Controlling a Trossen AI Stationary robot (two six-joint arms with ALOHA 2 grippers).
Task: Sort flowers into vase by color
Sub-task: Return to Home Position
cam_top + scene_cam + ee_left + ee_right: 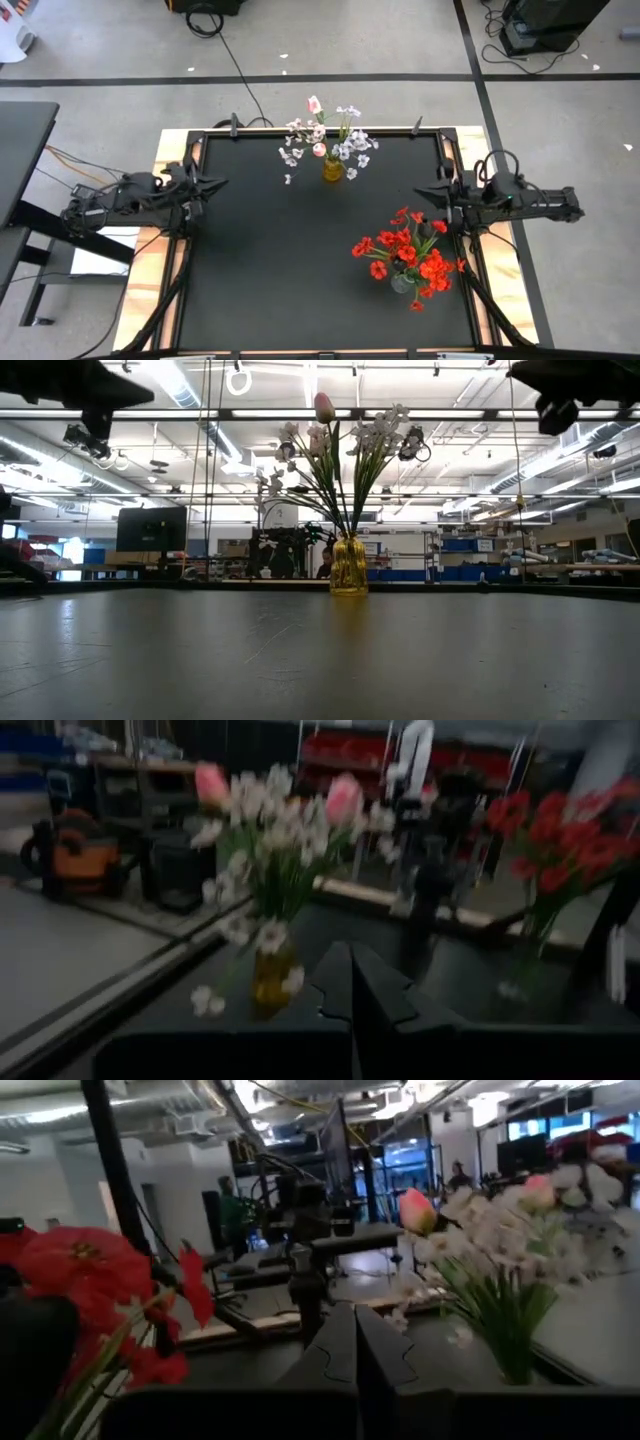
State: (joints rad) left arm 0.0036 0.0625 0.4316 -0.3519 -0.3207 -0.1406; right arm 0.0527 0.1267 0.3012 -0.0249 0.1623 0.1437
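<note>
Flowers stand sorted in two vases on the black table mat (300,290). You see the small yellow glass vase (333,170) near the far edge of the mat, about midway between the two arms. It holds sprays of small white blossoms (352,143) and two pink tulip buds (314,104) on long green stems. One bud rises above the whole bunch; the other sits lower among the white sprays. In the low view the vase stands upright, with the stems fanning out from its mouth. A few white blossoms hang low beside the vase on the left arm's side.

Bunches of bright red blossoms (405,250) fill a clear glass vase (402,283) nearer the front of the mat on the right arm's side, well apart from the yellow vase. The red bunch stands just beside the right arm.

Your left gripper (218,184) sits at the left edge of the mat, raised off it and pointing inward across the table. Its wrist view shows its dark fingers (335,982) pressed together. Your right gripper (422,196) mirrors it at the right edge, pointing inward toward the left arm, just behind the red blossoms. Its fingers (337,1342) are likewise pressed together with nothing between them. Neither gripper touches a flower or a vase.
</note>
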